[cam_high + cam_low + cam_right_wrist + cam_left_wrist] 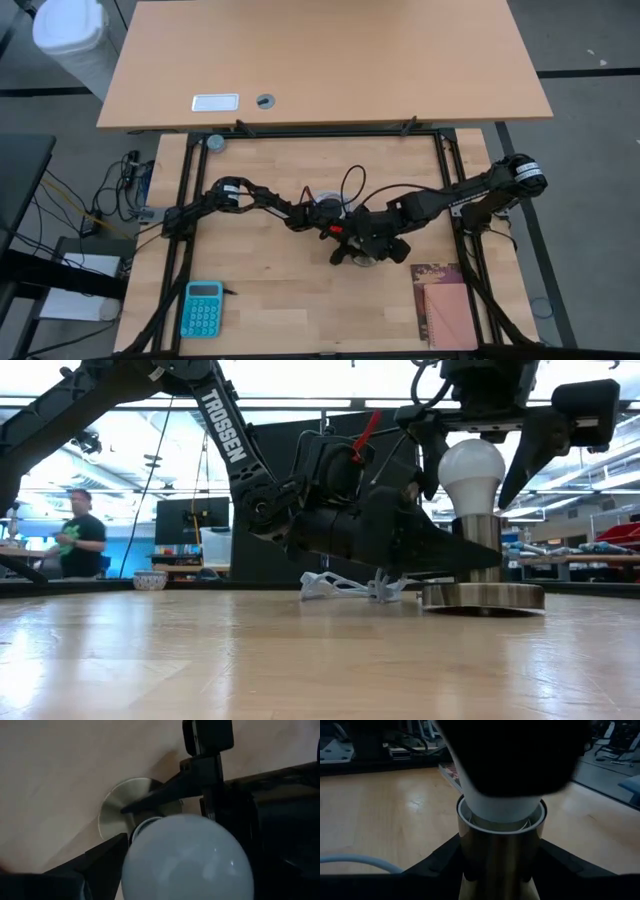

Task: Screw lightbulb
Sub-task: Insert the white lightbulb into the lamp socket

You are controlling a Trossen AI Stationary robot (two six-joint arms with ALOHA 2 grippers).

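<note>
The white lightbulb (472, 468) stands upright with its neck (502, 812) in the brass socket tube (484, 540), which rises from a round flat disc (484, 597) on the table. My right gripper (467, 500) hangs over the bulb, open, one finger on either side of the globe (187, 857) and no touch visible. My left gripper (450, 555) reaches in level from the table's left and is shut on the socket tube. In the high view both grippers meet near the table's middle (355, 245). My left gripper pinches the brass socket tube (500, 852) between its two fingers (440, 867), low on the tube, below its rim. The fingers come in level from the table's left side and lie across the upright tube. The socket stays upright with its disc on the table.
A white cable (360, 862) lies on the table beside the socket. A blue calculator (203, 308) sits near the front left, a notebook (445, 305) at the front right. A second table (320, 60) stands behind. A person (78, 535) is in the room beyond.
</note>
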